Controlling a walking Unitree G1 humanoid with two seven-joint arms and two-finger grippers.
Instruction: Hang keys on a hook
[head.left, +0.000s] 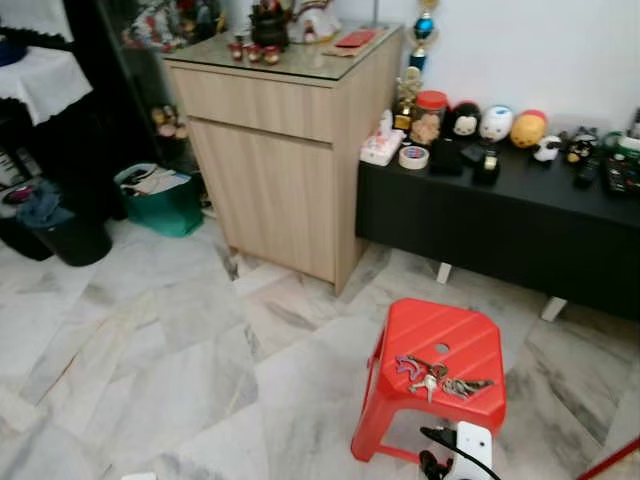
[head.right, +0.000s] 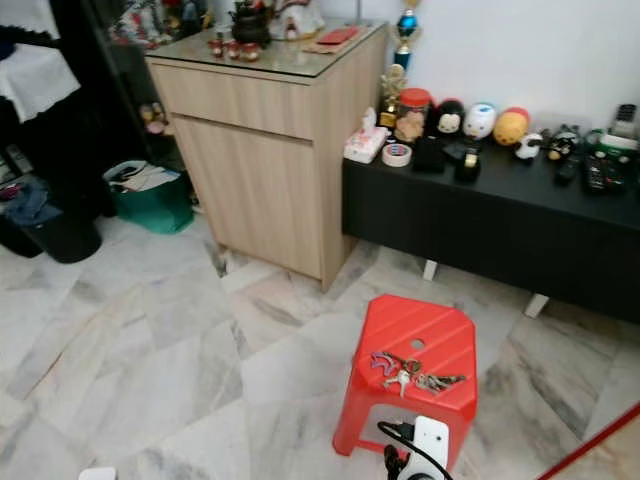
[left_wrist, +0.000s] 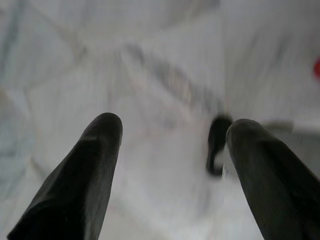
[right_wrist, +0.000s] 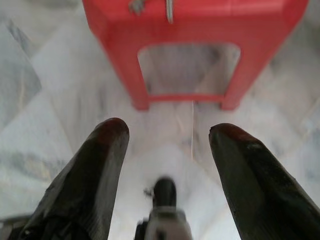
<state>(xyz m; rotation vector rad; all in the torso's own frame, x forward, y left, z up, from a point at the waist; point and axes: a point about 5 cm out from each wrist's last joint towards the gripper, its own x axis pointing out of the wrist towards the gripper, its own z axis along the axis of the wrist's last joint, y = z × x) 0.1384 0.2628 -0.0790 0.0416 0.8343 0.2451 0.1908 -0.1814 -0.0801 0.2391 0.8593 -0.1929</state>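
A bunch of keys (head.left: 438, 377) with a purple ring lies on the top of a red plastic stool (head.left: 435, 335), towards its front edge. The stool stands on the marble floor at the lower right of the eye views. In the right wrist view my right gripper (right_wrist: 167, 132) is open, low in front of the stool (right_wrist: 195, 30), with key tips (right_wrist: 169, 9) hanging over the seat edge. My left gripper (left_wrist: 172, 130) is open over bare floor, holding nothing.
A light wooden cabinet (head.left: 285, 150) stands against the back wall, and a low black bench (head.left: 500, 225) with toys and jars runs to its right. A green bin (head.left: 160, 200) and a dark bucket (head.left: 70, 235) sit at the left. Marble floor spreads in front.
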